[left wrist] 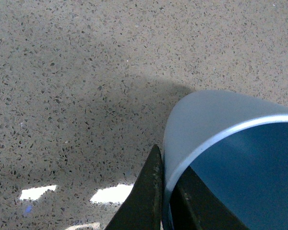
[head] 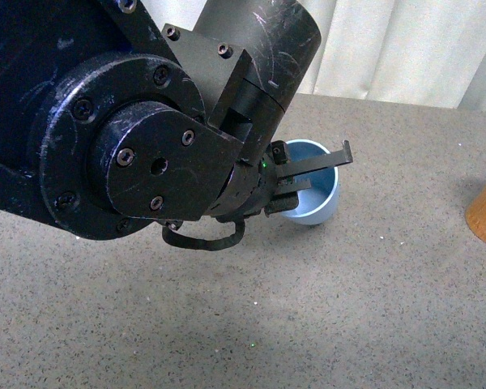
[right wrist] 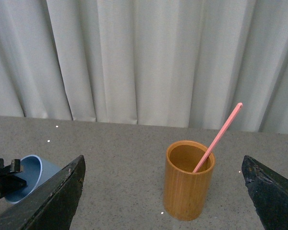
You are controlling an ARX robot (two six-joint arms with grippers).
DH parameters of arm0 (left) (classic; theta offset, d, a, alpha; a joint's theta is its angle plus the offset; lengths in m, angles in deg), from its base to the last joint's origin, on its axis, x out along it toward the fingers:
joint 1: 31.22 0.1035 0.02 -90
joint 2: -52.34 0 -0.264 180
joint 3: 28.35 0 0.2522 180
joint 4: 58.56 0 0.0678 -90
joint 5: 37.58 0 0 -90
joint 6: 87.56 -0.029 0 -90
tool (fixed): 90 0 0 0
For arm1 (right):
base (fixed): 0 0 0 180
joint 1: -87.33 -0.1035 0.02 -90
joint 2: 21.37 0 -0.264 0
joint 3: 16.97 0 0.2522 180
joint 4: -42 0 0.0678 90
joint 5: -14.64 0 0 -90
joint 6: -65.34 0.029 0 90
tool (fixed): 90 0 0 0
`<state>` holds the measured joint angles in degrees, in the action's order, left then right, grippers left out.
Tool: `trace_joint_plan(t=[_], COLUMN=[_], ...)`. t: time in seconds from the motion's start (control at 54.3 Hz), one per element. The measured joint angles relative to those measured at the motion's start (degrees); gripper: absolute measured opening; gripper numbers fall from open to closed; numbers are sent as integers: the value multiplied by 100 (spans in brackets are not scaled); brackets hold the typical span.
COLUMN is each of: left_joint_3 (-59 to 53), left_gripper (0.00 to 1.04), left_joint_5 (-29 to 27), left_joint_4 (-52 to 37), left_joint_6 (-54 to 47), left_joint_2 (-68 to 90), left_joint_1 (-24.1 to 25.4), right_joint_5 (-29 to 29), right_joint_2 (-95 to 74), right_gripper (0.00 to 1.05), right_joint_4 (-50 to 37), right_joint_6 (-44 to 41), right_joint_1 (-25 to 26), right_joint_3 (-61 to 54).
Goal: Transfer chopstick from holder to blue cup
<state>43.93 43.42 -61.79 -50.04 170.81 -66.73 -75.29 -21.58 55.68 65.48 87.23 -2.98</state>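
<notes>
Our left arm [head: 130, 138], nearest, angles down at the blue cup [head: 324, 204]; our left gripper [head: 320, 172] pinches its rim, our right gripper [right wrist: 163, 165] spread wide.

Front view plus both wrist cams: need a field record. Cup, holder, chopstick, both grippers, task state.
cup: light blue plastic cup, tilted, no chopstick visible inside
left gripper: left gripper shut on the cup's rim, one finger inside, one outside
holder: round bamboo holder, upright on the speckled grey table
chopstick: pink chopstick, leaning in the holder
right gripper: right gripper open, empty, facing the holder
task state: chopstick not yet picked up
</notes>
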Motion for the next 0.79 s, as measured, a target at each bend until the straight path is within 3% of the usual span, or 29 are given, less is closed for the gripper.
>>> trace_joint_plan(t=[0.792], left_joint_3=[334], left_gripper=[4], left_joint_5=[-157], left_joint_4=[686], left_joint_6=[-514], left_joint_2=[24], left_joint_1=[-61], right_joint_5=[0], right_joint_2=[0], right_gripper=[95], right_joint_4=[0], right_joint_6=[0], right_joint_1=[0], right_joint_3=[0])
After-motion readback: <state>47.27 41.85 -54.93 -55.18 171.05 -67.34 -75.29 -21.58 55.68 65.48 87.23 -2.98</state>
